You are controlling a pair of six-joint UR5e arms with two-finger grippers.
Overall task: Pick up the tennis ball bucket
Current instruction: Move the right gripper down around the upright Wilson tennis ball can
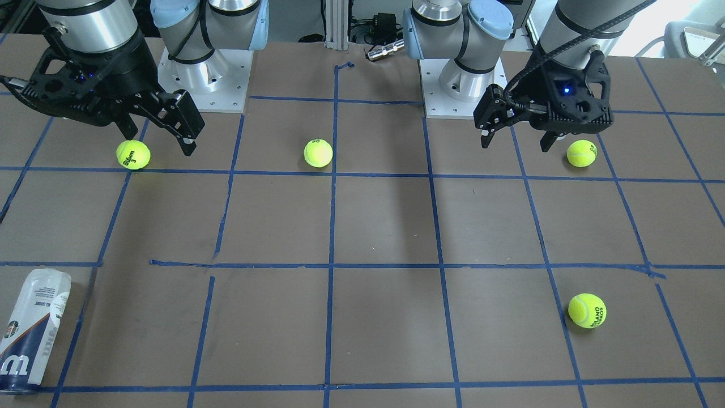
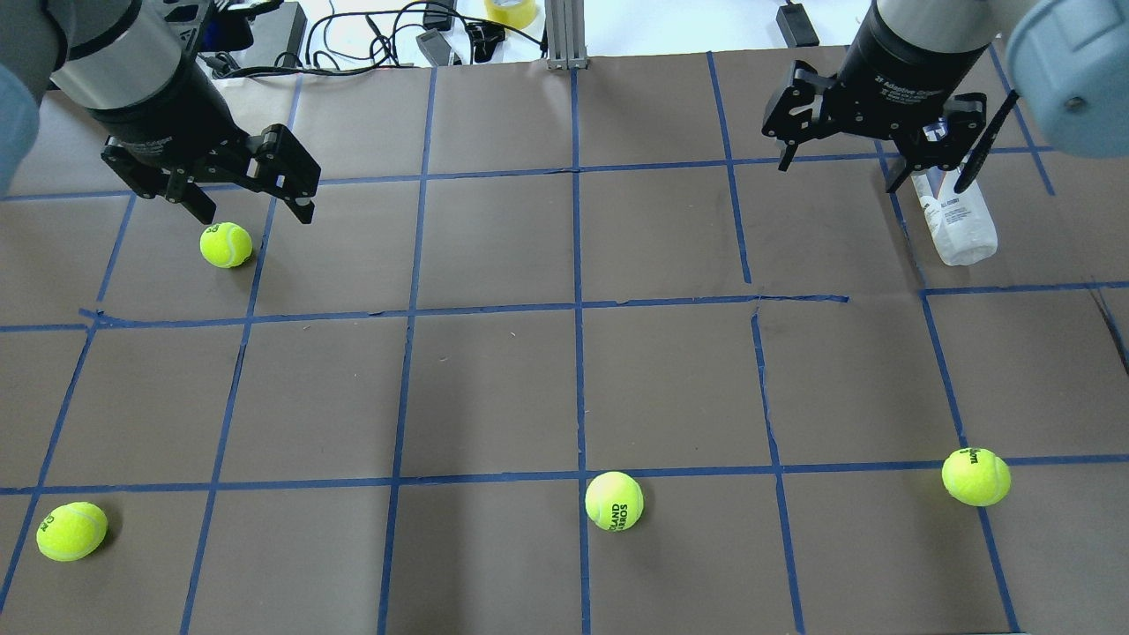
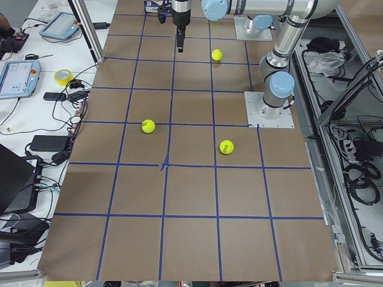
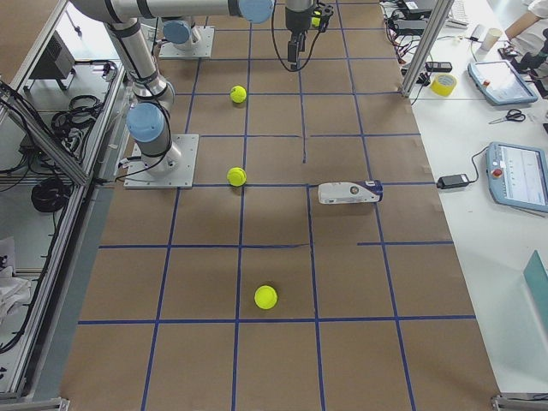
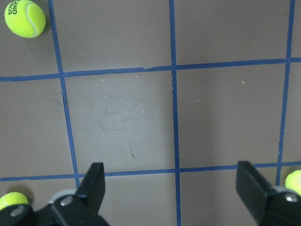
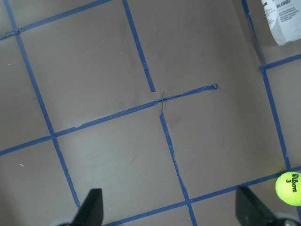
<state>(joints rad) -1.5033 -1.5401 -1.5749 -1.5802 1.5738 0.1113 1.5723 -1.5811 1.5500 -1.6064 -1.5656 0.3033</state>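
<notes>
Overhead exterior: tennis ball bucket [image 2: 960, 225] is being seen lying on its side on the table [image 2: 494, 388], toward the far edge on the robot's right. In this view it is being partly covered by the right gripper [image 2: 838, 175], which is being held above it, jaws spread wide, nothing being gripped. Left gripper [image 2: 256, 216] is likewise being held wide open and empty, near a tennis ball [image 2: 226, 244].

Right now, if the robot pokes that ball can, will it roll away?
Probably: the tennis ball bucket lies on its round side, so a nudge could roll it. No yellow shows inside, so it seems empty and light.
</notes>
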